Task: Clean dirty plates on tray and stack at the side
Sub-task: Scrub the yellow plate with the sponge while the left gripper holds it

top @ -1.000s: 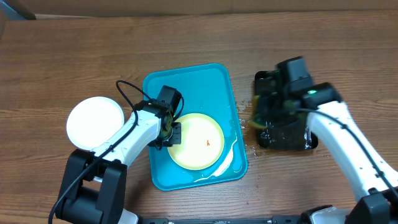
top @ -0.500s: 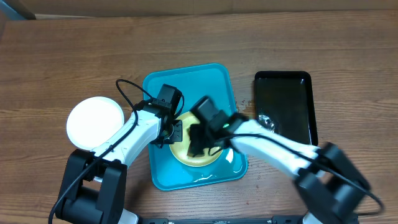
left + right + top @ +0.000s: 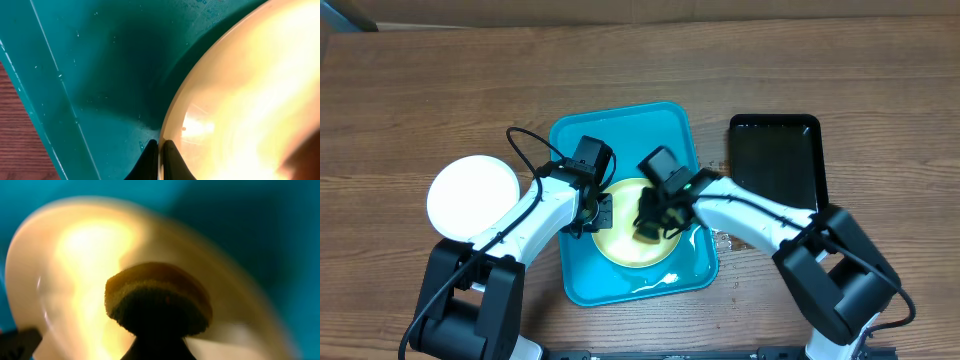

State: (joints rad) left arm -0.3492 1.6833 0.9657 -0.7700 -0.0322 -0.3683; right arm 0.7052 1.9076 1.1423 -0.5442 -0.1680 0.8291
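From overhead, the blue tray (image 3: 670, 125) lies in the middle of the wooden counter (image 3: 880, 80). A pale green plate (image 3: 620, 245) sits in the near half of the tray. The left hand (image 3: 601, 212) is at that plate's left edge, with its fingers closed on the rim. The right hand (image 3: 651, 222) is over the middle of the plate, reaching in from the right, and its arm crosses the tray's right rim. A white plate (image 3: 473, 194) rests on the counter, well apart from the left hand on its outer side and off the tray. A black tray (image 3: 775, 165) lies on the counter beyond the right arm, just beside the blue tray.

In the left wrist view, the two dark fingertips (image 3: 170, 160) are pinched together on the thin rim of the green plate (image 3: 240, 100), one tip on each side. The plate spreads to the right of the hand and is washed out by glare. The tray floor (image 3: 100, 75) lies to the left, with a strip of counter past its rim.

In the right wrist view, the hand is clamped shut on a sponge (image 3: 157, 297) with a yellow top and a dark scrubbing face. The sponge is over the green plate (image 3: 75, 255), which is blurred, and I cannot tell whether it touches. Blue tray shows beyond it.
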